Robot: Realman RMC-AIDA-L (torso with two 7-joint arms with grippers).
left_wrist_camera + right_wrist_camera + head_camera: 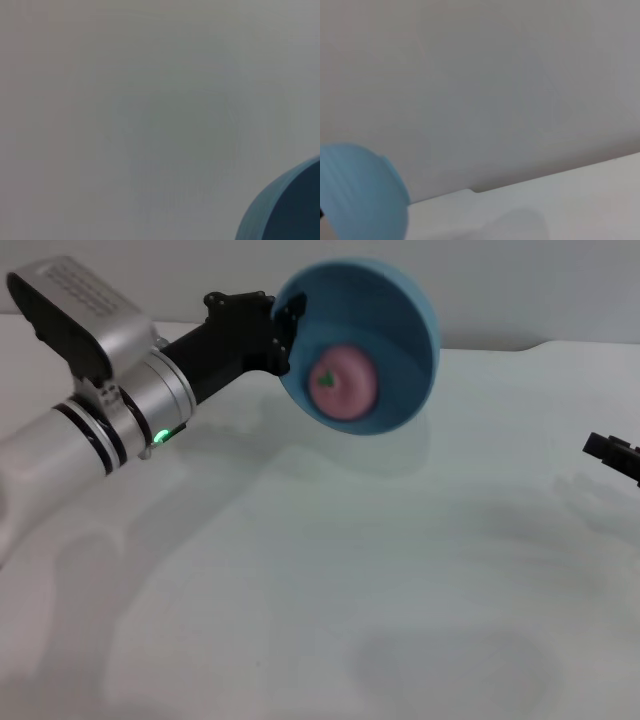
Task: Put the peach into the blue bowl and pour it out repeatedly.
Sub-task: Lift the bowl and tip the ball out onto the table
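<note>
The left gripper [285, 332] holds the blue bowl [400, 300] up off the white bench [330, 590], its jaws closed on the bowl's rim at the bowl's nine o'clock edge. The bowl is tipped steeply on its side, its open mouth facing the head camera. The peach [345, 382] sits inside, against the lower wall toward six o'clock, green stem nub showing. The right gripper [612, 452] hovers over the bench's three o'clock edge, well apart; whether its jaws are open I cannot tell
</note>
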